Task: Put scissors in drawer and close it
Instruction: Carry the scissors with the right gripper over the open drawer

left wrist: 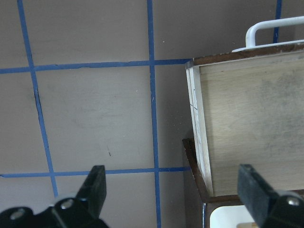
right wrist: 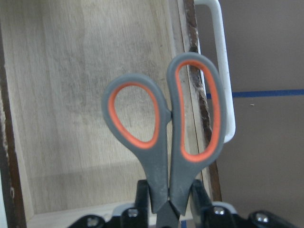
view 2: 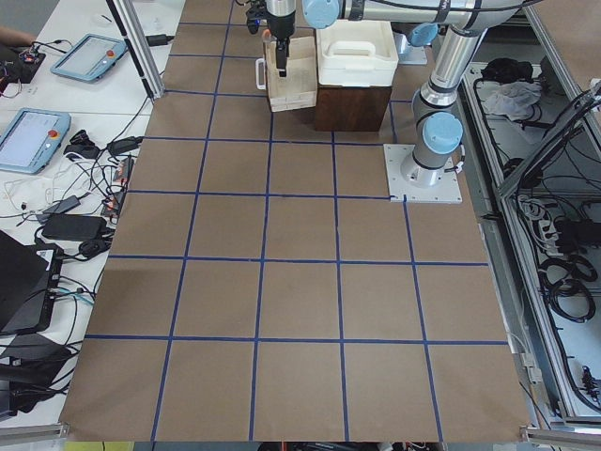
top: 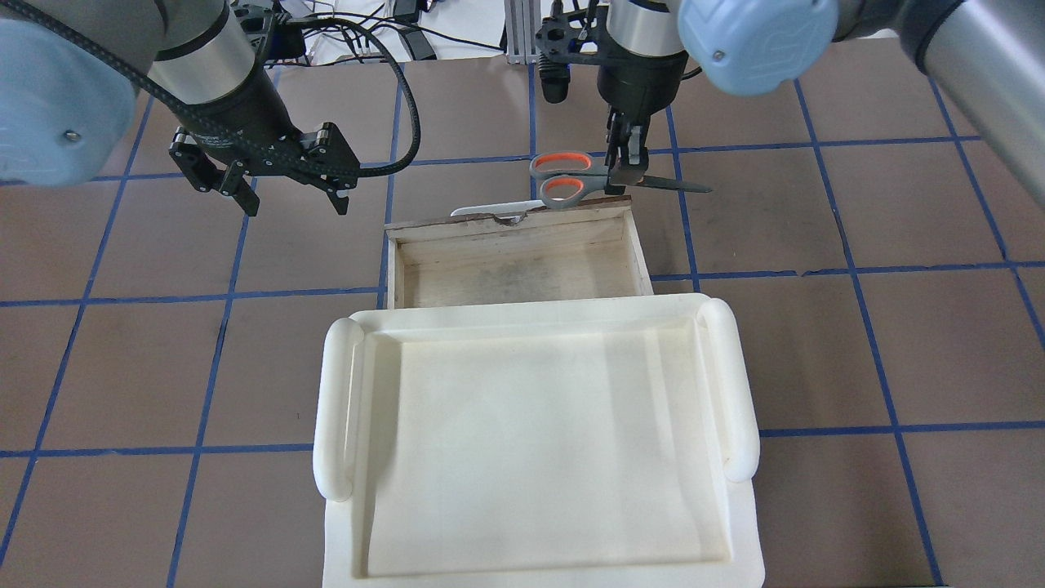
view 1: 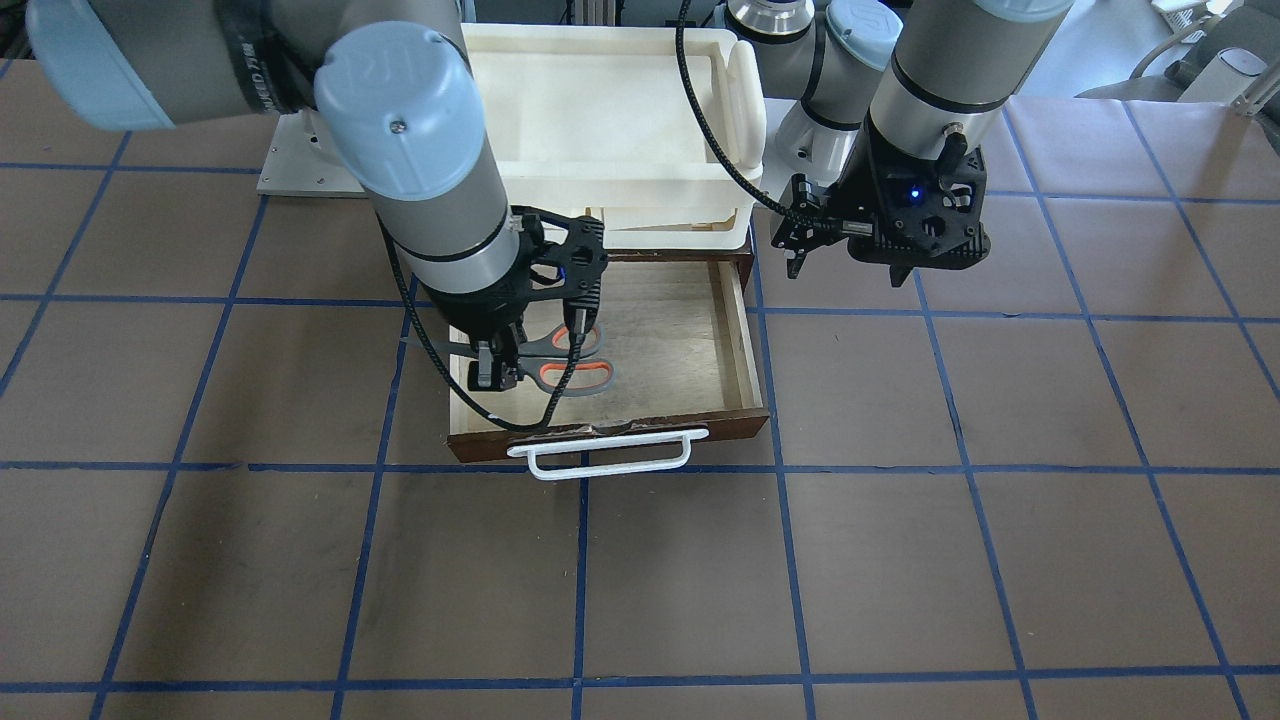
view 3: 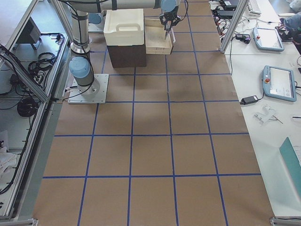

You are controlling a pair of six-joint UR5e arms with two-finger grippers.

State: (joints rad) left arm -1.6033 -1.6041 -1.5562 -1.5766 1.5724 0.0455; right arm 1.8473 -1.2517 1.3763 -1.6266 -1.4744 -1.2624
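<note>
The scissors (view 1: 575, 362), grey with orange-lined loops, hang level in my right gripper (view 1: 495, 376), which is shut on them near the pivot. They are in the air above the front of the open drawer (view 1: 690, 330). In the right wrist view the scissors (right wrist: 161, 123) have one loop over the plywood floor (right wrist: 71, 95) and one over the front edge and white handle (right wrist: 225, 71). In the overhead view the scissors (top: 563, 180), right gripper (top: 624, 167) and drawer (top: 522, 269) show. My left gripper (top: 290, 196) is open and empty beside the drawer's left side (left wrist: 197, 128).
A cream-white plastic tray (top: 335, 408) sits on the dark cabinet (view 2: 352, 108) behind the drawer. The drawer's white bar handle (view 1: 600, 455) sticks out over the brown, blue-taped table (view 1: 900, 560). Tablets and cables lie on the side benches.
</note>
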